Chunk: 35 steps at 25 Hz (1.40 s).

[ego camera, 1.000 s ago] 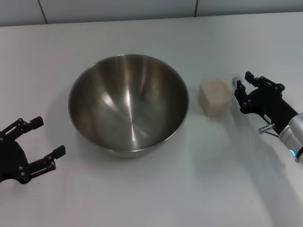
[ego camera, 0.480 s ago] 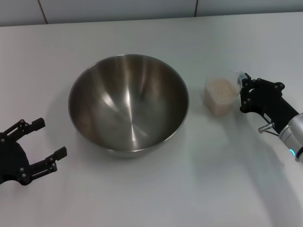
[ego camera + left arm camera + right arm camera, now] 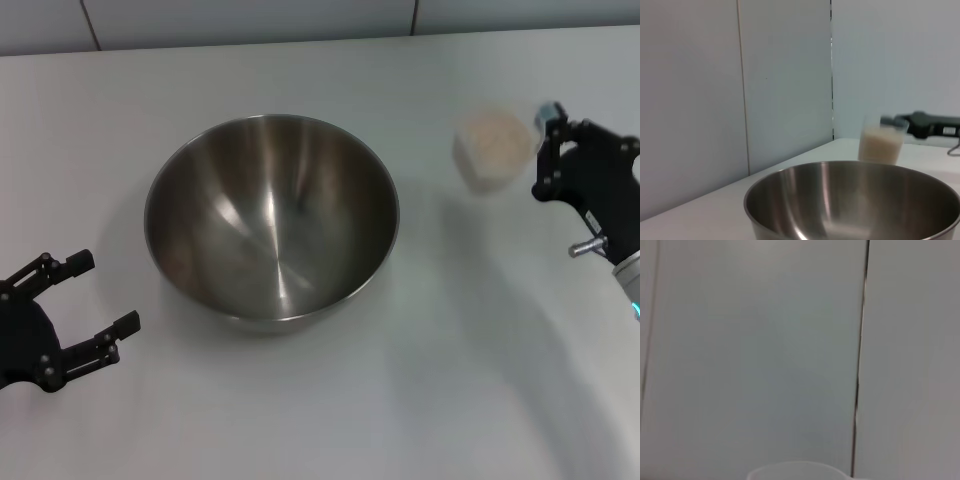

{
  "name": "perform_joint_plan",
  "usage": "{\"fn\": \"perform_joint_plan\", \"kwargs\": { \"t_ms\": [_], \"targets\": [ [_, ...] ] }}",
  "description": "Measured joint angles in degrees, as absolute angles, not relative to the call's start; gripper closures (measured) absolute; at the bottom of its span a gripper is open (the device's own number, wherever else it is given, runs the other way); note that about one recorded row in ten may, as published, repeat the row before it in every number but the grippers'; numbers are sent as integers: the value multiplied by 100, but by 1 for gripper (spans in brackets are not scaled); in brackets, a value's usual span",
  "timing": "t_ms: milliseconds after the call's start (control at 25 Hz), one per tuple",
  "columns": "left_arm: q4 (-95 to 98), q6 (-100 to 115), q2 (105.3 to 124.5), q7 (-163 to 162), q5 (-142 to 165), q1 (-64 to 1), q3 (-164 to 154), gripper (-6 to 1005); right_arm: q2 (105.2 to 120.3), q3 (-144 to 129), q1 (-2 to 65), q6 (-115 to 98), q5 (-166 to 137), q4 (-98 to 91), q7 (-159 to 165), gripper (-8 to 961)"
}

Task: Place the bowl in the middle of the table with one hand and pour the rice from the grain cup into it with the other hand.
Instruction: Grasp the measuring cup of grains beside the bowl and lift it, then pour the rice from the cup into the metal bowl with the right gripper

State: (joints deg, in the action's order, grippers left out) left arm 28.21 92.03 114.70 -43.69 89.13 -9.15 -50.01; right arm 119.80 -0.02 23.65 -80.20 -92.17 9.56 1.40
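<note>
Right gripper (image 3: 545, 150) is closed on the cup (image 3: 492, 148) of rice (image 3: 493, 137), now raised off the desk (image 3: 420, 380) and farther right of the bowl (image 3: 272, 220) than 0.5 s ago. Left gripper (image 3: 85, 305) idles open, near left. Pouring comes next.

Silver bowl (image 3: 271, 220), off-white rice (image 3: 494, 140)

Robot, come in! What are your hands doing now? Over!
Right gripper shut on clear plastic grain cup, lifted beside the steel bowl. Left gripper open, idle. Bowl between them.
</note>
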Motion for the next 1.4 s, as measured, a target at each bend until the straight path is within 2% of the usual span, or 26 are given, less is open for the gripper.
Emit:
{"fn": "perform_joint_plan", "kwargs": {
  "t_ms": [360, 640, 1120, 1400],
  "targets": [
    [2830, 9173, 11482, -4369, 8912, -939, -5001, 140, 11980, -51, 2726, -8787, -9384, 1451, -1040, 952],
    [2830, 9171, 11476, -4369, 8912, -955, -5001, 140, 11979, -75, 3098, -8575, -9675, 1862, -3132, 952],
    [2830, 9161, 11486, -4370, 8912, -1012, -5001, 140, 11986, -26, 3360, -7815, -10168, 2442, -7532, 953],
    [2830, 9158, 11487, -4434, 8912, -1020, -5011, 140, 11989, -8, 3407, -7716, -10710, 2540, -8850, 953]
  ]
}}
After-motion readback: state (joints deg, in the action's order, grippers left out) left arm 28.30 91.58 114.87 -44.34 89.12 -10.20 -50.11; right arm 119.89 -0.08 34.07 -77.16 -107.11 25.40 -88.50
